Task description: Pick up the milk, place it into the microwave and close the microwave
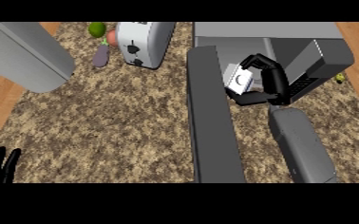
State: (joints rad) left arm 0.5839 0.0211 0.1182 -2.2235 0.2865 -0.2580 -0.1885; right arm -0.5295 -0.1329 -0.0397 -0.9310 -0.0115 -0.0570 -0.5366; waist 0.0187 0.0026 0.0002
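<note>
The milk is a small white carton with a blue mark, held at the mouth of the open microwave at the upper right. My right hand is curled round it, fingers over its top and thumb under it. The microwave's dark door stands swung open toward me, running down the middle of the view just left of the hand. My left hand shows only as fingertips at the lower left edge, resting with fingers up.
A silver toaster stands at the back centre-left. Beside it lie a purple eggplant, a green lime and an orange item. A large grey cylinder lies at the far left. The granite counter spreads left of the door.
</note>
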